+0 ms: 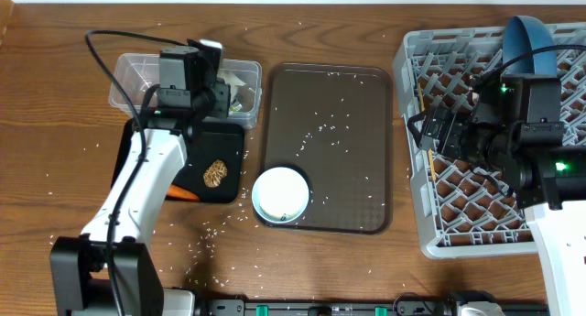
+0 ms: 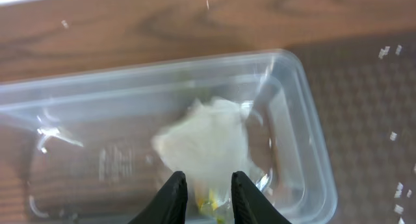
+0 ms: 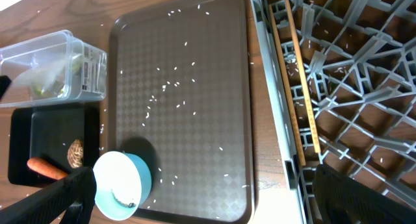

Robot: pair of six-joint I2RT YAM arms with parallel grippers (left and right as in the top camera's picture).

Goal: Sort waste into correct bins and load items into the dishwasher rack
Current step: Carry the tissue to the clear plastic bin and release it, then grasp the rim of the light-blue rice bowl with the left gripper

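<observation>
My left gripper is slightly open over the clear tub, and it also shows in the overhead view. A crumpled white tissue and a yellow-green wrapper lie in the tub below the fingers. The black tray holds a brown lump and an orange stick. A white bowl with a light blue outside sits on the brown serving tray's front left corner. My right gripper is wide open and empty at the grey rack's left wall. A dark blue plate stands in the rack.
The brown serving tray lies between the bins and the rack, sprinkled with rice grains. More rice is scattered on the wooden table. A thin wooden stick lies along the rack's left side.
</observation>
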